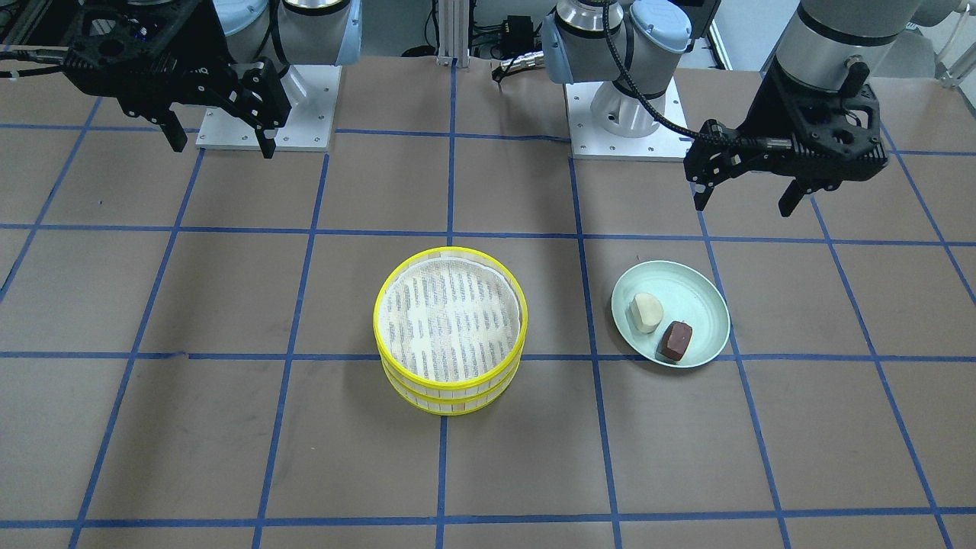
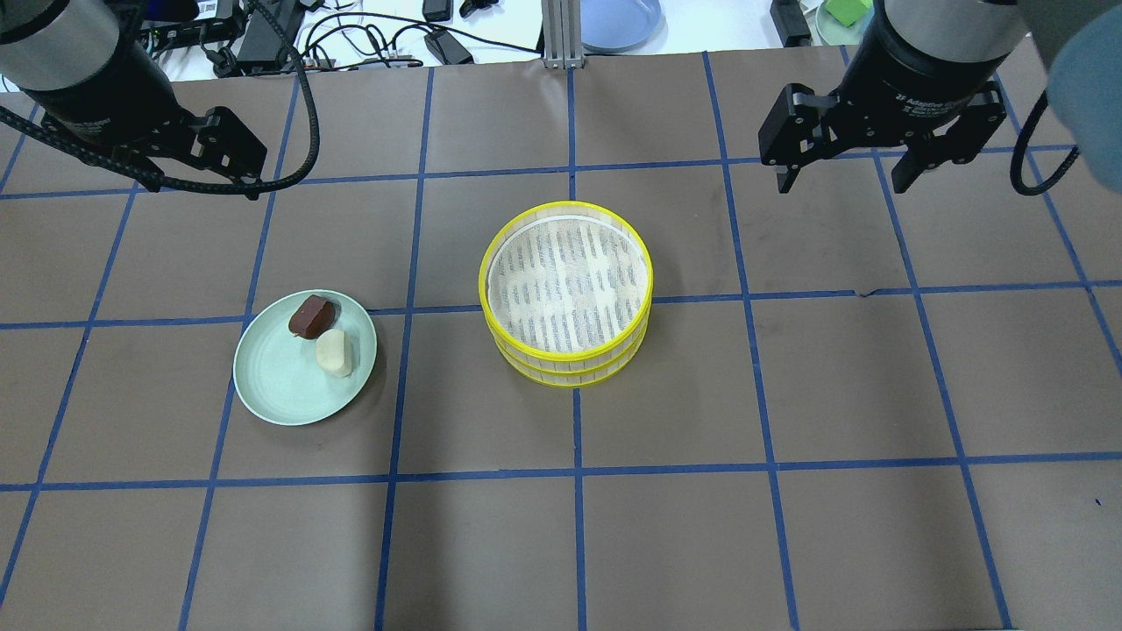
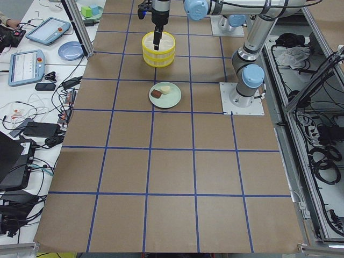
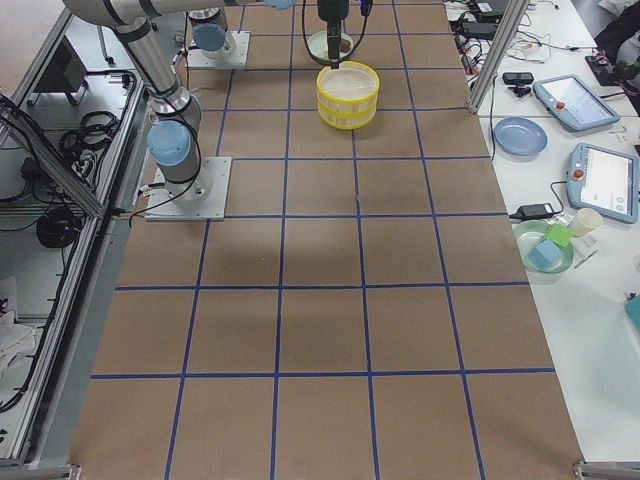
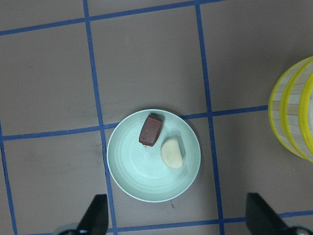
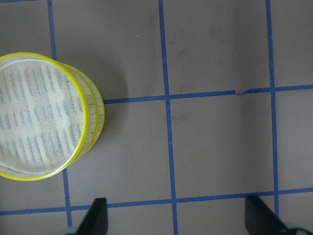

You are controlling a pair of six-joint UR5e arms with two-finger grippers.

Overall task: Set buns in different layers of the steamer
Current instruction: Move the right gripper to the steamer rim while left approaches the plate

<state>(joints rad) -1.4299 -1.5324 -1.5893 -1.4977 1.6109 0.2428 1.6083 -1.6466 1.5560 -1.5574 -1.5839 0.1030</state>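
Two steamer layers are stacked mid-table, the top one [image 2: 566, 207] on the lower one [image 2: 570, 377]; the mesh base of the top one holds nothing. The stack also shows in the front view [image 1: 450, 383]. The cream-white bun [image 2: 335, 352] and the reddish-brown bun [image 2: 311, 315] lie side by side on a mint-green plate [image 2: 280, 390]. My left gripper [image 1: 742, 204] hovers open above and behind the plate; its wrist view shows both buns [image 5: 172, 152] [image 5: 151, 129] between its fingers. My right gripper [image 2: 841, 182] hovers open and empty, off to the stack's right.
The brown table has a blue tape grid. The arm bases [image 1: 267, 114] [image 1: 625, 122] stand at the robot's edge. Cables, a blue plate [image 2: 618, 19] and tablets lie beyond the far edge.
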